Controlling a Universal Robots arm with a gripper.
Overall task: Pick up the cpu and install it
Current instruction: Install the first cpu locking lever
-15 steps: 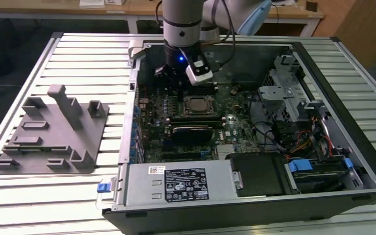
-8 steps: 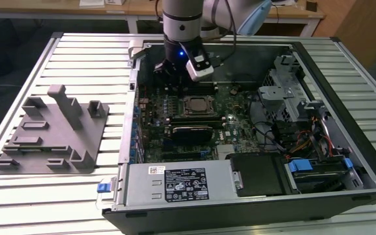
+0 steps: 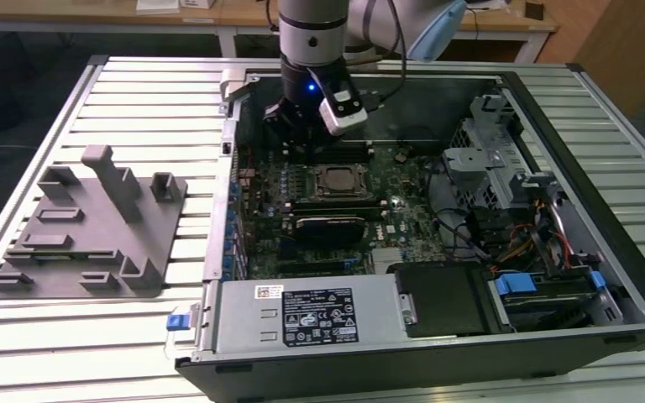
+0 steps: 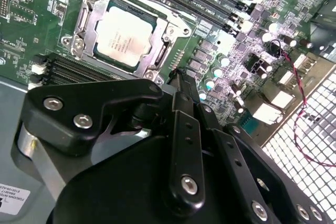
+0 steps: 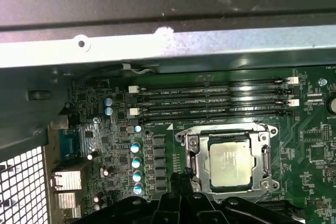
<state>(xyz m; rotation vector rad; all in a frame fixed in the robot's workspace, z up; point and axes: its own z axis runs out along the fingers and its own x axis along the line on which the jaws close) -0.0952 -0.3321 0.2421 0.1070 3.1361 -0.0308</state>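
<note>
Hand [image 4: 176, 77] pressed together, pinching nothing; hanging low inside the open computer case [image 3: 591, 252], just above the motherboard [image 3: 412, 218]. Cpu [image 4: 123, 34] lying flat in the socket frame [image 4: 84, 22], silvery top up; memory slots [image 5: 210, 98] running alongside. In both wrist views, fingertips near one edge of that frame, apart from the cpu. Case resting on the slatted tabletop [image 3: 76, 101]; grey fixture [image 3: 87, 235] on the exterior view's left, well apart.
</note>
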